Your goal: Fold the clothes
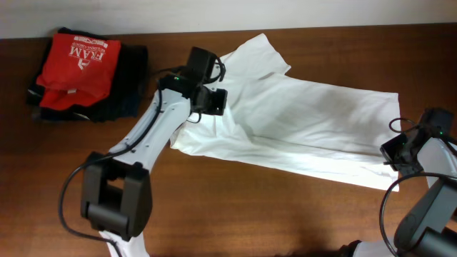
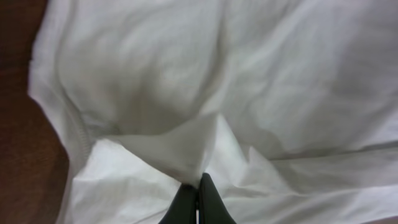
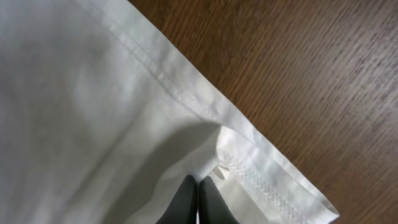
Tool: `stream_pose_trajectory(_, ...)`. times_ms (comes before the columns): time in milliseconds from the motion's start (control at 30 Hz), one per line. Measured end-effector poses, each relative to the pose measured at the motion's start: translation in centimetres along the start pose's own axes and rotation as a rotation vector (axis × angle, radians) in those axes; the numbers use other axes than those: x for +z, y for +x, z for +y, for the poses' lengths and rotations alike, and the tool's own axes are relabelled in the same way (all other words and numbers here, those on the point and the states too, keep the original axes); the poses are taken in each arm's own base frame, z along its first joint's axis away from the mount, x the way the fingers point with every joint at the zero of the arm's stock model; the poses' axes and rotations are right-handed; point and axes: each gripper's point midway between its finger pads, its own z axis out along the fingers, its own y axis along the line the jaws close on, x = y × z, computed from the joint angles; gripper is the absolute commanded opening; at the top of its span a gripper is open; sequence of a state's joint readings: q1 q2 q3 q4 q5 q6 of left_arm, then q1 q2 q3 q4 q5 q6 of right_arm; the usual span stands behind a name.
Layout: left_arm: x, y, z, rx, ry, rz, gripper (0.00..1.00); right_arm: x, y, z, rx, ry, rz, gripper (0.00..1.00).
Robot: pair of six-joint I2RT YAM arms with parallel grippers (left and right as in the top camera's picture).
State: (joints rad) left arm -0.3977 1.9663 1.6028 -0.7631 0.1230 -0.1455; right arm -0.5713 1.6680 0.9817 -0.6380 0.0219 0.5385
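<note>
Table (image 1: 243,207): brown wood | white T-shirt (image 1: 314,125) spread | wall (image 1: 285,14): apparently pale

the white t-shirt (image 1: 307,121) lies spread and wrinkled, a raised fold pinched between the left fingers (image 2: 185,205), its stitched hem corner between the right fingers (image 3: 186,200).

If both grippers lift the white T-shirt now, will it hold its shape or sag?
Probably floppy: the white T-shirt puckers into a peak where the left gripper pinches it. Likely thin and light: the hem by the right gripper folds over softly. The unheld middle would probably sag between the two pinches.
</note>
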Motion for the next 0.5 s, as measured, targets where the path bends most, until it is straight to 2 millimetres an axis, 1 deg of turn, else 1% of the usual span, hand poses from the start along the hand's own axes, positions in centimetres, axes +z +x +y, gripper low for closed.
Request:
stream_pose_trajectory(33,0.6,0.1,0.1,0.008,-0.009,0.006,0.01,0.0,-0.2,0.1,0.0,-0.004,-0.006,0.05)
stream_pose_trajectory(67,0.9,0.0,0.3,0.011,-0.022,0.003,0.0,0.0,-0.2,0.1,-0.001,-0.004,-0.007,0.13)
stream_pose_trajectory(100,0.9,-0.2,0.4,0.015,-0.028,-0.005,0.08,0.0,-0.4,0.2,-0.001,-0.01,-0.017,0.22)
stream_pose_trajectory(167,0.9,-0.9,1.0,0.027,-0.064,-0.035,0.64,0.0,-1.1,0.6,-0.001,-0.025,-0.043,0.51)
stream_pose_trajectory(200,0.8,-1.4,1.3,0.029,-0.083,-0.057,0.87,-0.1,-1.5,1.2,-0.009,-0.051,-0.057,0.74)
stream_pose_trajectory(233,0.6,-1.8,1.5,0.03,-0.098,-0.067,0.97,-0.3,-1.5,2.0,-0.042,-0.093,-0.048,0.84)
stream_pose_trajectory(267,-0.5,-2.9,1.7,0.036,-0.124,-0.087,0.99,-0.8,-1.5,3.0,-0.078,-0.136,-0.033,0.86)
stream_pose_trajectory(300,-2.2,-4.3,1.6,0.037,-0.132,-0.101,0.99,-1.9,-1.7,3.7,-0.107,-0.16,-0.005,0.86)
stream_pose_trajectory(333,-3.7,-5.7,1.4,0.036,-0.135,-0.134,0.85,-2.7,-1.7,4.1,-0.117,-0.167,0.011,0.85)
stream_pose_trajectory(367,-5.8,-6.8,1.4,0.029,-0.139,-0.149,0.05,-3.9,-1.4,4.2,-0.127,-0.165,0.052,0.64)
stream_pose_trajectory(400,-8.3,-7.8,1.7,0.002,-0.146,-0.173,0.01,-5.1,-0.7,4.0,-0.136,-0.154,0.099,0.26)
stream_pose_trajectory(433,-9.4,-7.4,2.4,-0.04,-0.155,-0.155,0.01,-5.3,0.6,3.3,-0.13,-0.127,0.154,0.1)
stream_pose_trajectory(467,-9.3,-5.1,3.4,-0.086,-0.173,-0.063,0.01,-5.3,2.2,2.3,-0.129,-0.091,0.22,0.04)
stream_pose_trajectory(500,-8.7,-3.2,4.4,-0.125,-0.191,0.014,0.01,-4.6,3.8,1.2,-0.129,-0.059,0.271,0.04)
